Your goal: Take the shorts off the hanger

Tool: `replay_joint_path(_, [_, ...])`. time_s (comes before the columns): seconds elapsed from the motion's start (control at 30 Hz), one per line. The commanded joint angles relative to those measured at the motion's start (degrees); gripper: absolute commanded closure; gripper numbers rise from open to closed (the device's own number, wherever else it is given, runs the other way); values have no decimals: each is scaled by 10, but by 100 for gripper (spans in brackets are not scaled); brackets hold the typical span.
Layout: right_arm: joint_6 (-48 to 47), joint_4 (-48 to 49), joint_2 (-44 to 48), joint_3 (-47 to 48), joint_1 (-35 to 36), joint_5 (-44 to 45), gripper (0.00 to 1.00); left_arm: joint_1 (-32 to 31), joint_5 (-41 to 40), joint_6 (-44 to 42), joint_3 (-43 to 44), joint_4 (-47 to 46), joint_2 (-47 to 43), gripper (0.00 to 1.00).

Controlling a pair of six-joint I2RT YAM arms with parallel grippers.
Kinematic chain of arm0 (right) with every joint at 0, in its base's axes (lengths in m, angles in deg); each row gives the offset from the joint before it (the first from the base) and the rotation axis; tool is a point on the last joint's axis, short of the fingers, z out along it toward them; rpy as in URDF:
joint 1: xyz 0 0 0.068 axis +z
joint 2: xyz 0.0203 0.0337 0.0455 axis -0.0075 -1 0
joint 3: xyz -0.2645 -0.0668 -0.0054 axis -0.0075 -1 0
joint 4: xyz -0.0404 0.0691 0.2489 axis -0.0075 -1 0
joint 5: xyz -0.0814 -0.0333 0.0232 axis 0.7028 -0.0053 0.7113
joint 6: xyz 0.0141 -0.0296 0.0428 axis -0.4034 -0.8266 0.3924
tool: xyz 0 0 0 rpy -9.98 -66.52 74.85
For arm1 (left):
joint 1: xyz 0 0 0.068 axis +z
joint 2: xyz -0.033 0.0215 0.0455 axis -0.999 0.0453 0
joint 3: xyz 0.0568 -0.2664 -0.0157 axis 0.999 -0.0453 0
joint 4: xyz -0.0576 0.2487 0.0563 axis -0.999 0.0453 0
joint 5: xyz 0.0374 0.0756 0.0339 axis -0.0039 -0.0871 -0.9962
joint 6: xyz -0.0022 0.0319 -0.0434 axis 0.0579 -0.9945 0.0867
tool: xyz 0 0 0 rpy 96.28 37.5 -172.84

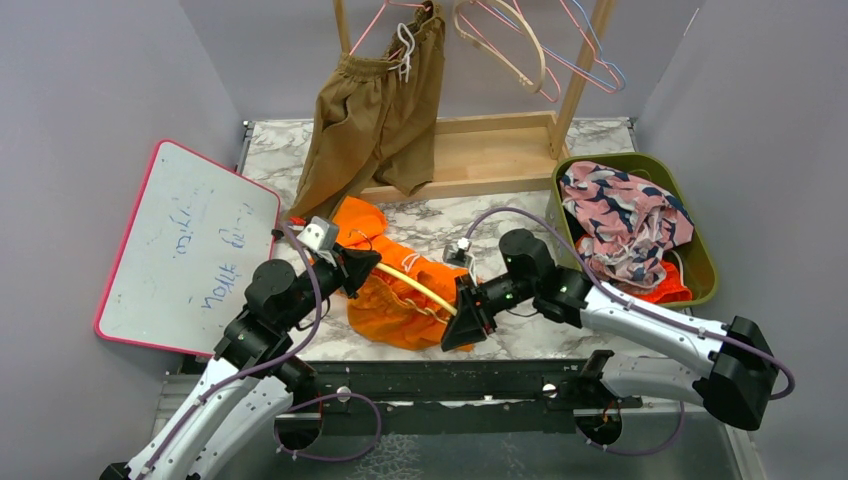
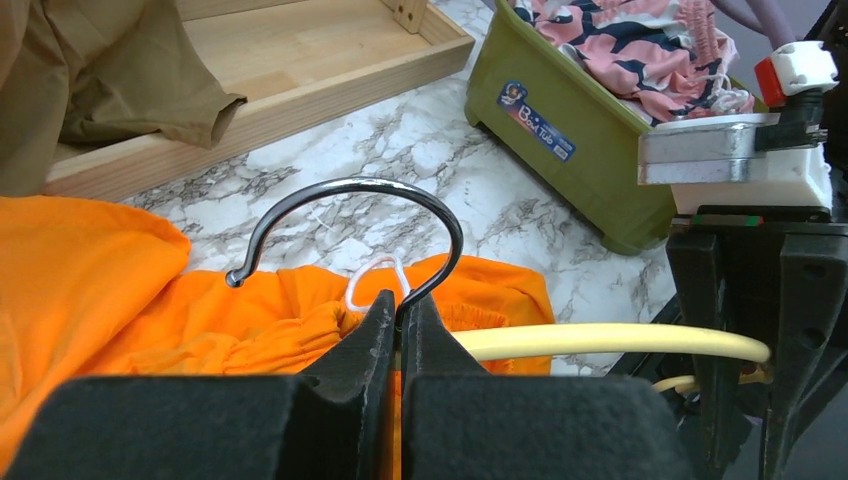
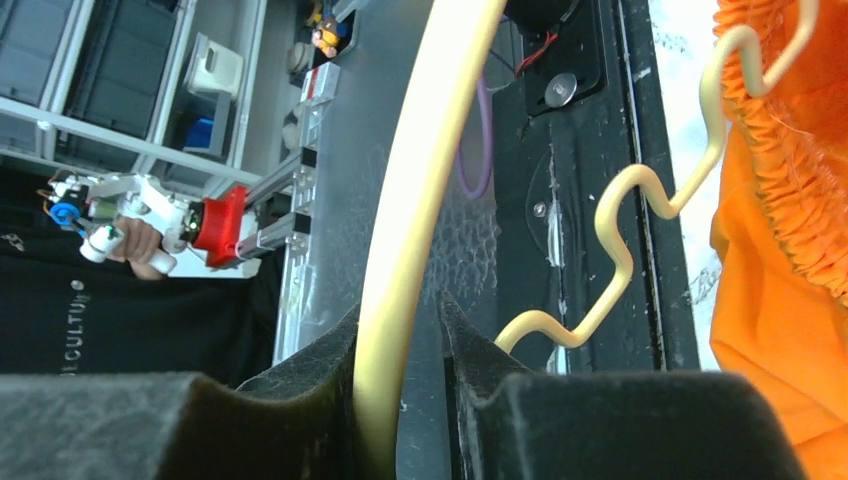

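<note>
While both arms reach in from the near edge of the marble table (image 1: pixel 480 225), they meet over one cream hanger (image 1: pixel 415 288) that lies slantwise across the bright orange shorts (image 1: pixel 400 322).

Near right: the right gripper (image 1: pixel 458 318) sits at the hanger's near end. In the right wrist view its jaws stand narrow around the upper bar (image 3: pixel 420 180). One pad (image 3: pixel 320 360) is against the bar and a thin dark gap shows at the other. I cannot tell whether the bar is firmly gripped. The hanger's wavy lower bar (image 3: pixel 620 230) runs up to the gathered waistband of the orange shorts (image 3: pixel 770 250).

Near left: the left gripper (image 1: pixel 365 265) is closed tight on the stem of the metal hook (image 2: pixel 350 190), with the hook arching above the fingertips. Orange cloth (image 2: pixel 90 270) is heaped on the table under and to the left of it.

Left side: a pink-framed whiteboard (image 1: pixel 190 250) leans off the table edge.

Right side: a green tub (image 1: pixel 705 255) holds pink shorts with dark blotches (image 1: pixel 620 215) on top and a red-orange piece (image 1: pixel 670 290) at its near corner.

Far: tan-brown shorts (image 1: pixel 375 120) hang from a hanger on the wooden rack (image 1: pixel 490 155), their hem reaching its base. Bare hangers (image 1: pixel 530 50) hang to the right of them.
</note>
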Motion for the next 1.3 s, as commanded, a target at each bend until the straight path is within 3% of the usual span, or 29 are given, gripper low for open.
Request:
replay_joint_path(0.0, [12,40,8,-6,2,-25,69,2,-2,3,3,-39,-11,100])
replay_joint_path(0.1, [9,36,21,-7,2,-23,64,2,-3,0,1,-35,-13,100])
replay_joint_path(0.27, [9,34,37,-8,2,-21,95,2,-11,1,-2,-33,-17,100])
replay_joint_path(0.4, [13,30,53,-14,2,0,99,2,-23,12,-1,-32,-17,98])
replay_joint_path(0.47, [17,23,67,-14,2,18,99,2,-27,17,0,-29,-16,79])
replay_joint_path(0.57, [25,9,91,-16,2,37,99,2,-33,24,0,-17,-15,41])
replay_joint_path(0.67, [31,-26,121,-17,2,64,99,2,-64,31,-1,10,-19,24])
replay_joint_path(0.87, [47,-115,178,-23,2,128,99,2,-128,53,-25,39,-49,2])
replay_joint_path(1.07, [79,-113,208,-40,1,154,99,2,-121,63,-38,26,-51,1])
replay_joint_path(1.27, [98,-64,194,-37,2,129,99,2,-45,80,-34,-19,47,4])
